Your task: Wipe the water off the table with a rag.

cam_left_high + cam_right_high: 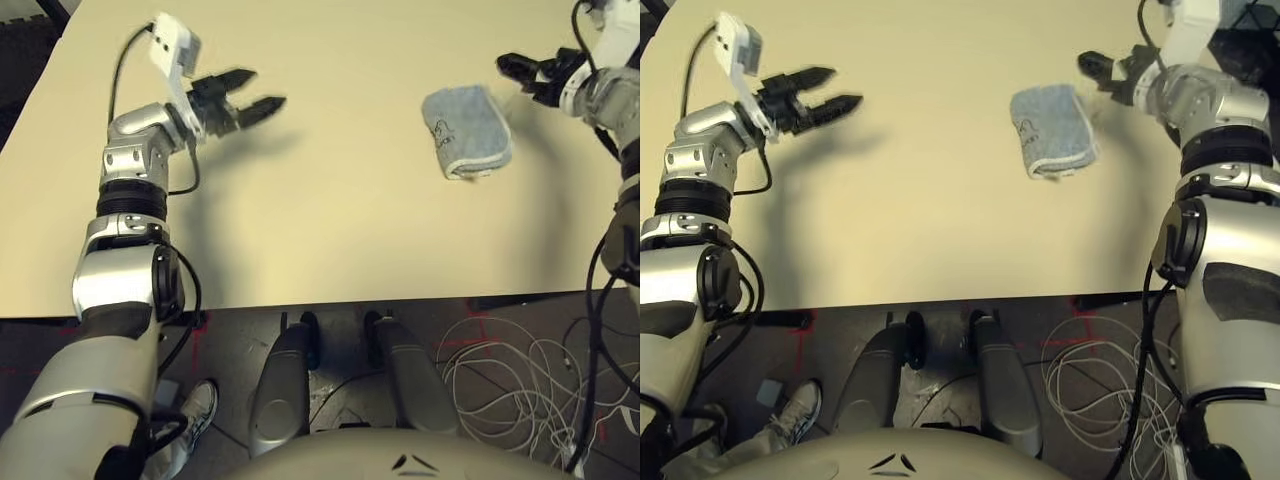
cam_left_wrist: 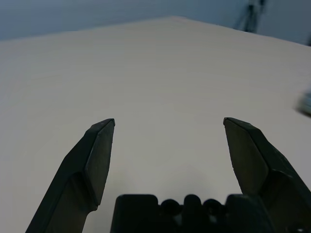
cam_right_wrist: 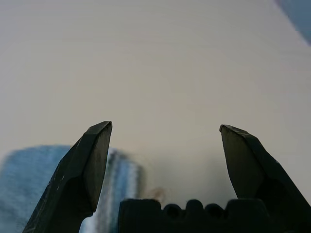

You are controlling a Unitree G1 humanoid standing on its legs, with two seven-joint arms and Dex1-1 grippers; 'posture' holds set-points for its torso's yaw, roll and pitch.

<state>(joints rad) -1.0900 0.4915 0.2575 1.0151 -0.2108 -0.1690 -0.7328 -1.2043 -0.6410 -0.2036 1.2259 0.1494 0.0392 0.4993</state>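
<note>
Blue-grey rag (image 1: 466,131) lies folded on the table (image 1: 340,220) just beside my wide-open right gripper (image 1: 512,68); my left gripper (image 1: 262,90) gapes wide, well apart.

We can't really make out any water on the counter (image 1: 340,200); if there are puddles, they're too small or pale to tell. The rag (image 3: 34,179) gets cut off by the edge in the right wrist view and sits partly behind one finger (image 3: 85,170) of the right end effector (image 3: 165,128), all blurry. A faint tan smudge (image 3: 155,193) beside it is too vague to call. In the left wrist view, a blurred grey sliver (image 2: 306,103) at the edge is probably the rag.
</note>
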